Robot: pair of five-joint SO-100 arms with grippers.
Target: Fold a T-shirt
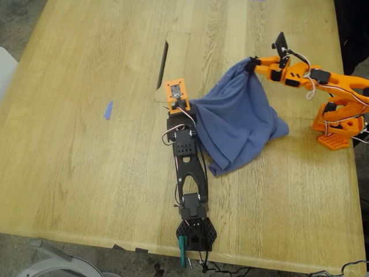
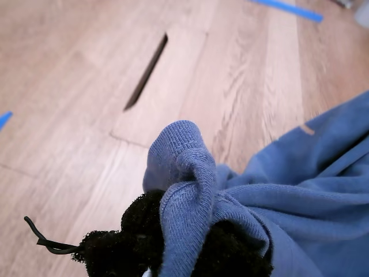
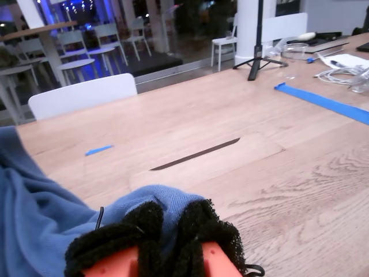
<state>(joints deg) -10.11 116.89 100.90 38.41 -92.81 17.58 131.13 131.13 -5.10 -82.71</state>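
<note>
**Shirt slung between two claws, bulk bunched on the desk**

Nearest the front edge of the desk (image 1: 86,173) in the exterior view stands the black arm, reaching away from the camera. At its end my first claw (image 1: 183,105) is clamped tight on a ribbed, hemmed edge of the T-shirt (image 1: 236,127). The first wrist view shows that edge bunched and pinched between the black foam pads (image 2: 144,231), with the rest of the cloth trailing off to one side.

From that grip the slate-blue shirt spreads toward the exterior view's right. Its upper edge runs as a taut line up and away to my second claw (image 1: 252,62), on the orange arm at the far right of that view. This claw is also closed on a fold of cloth, which the second wrist view shows poking out between its pads (image 3: 144,216). Below the line the fabric sags in a crumpled mass onto the desk. No print or sleeve can be made out.

The held edge is the long axis. It runs diagonally between the claws, and the loose bulk lies on the exterior view's right side of it. I judge the shirt needs spreading flat along that line before any fold. Beyond lie a dark slot (image 1: 162,64) and a scrap of blue tape (image 1: 108,109).
</note>
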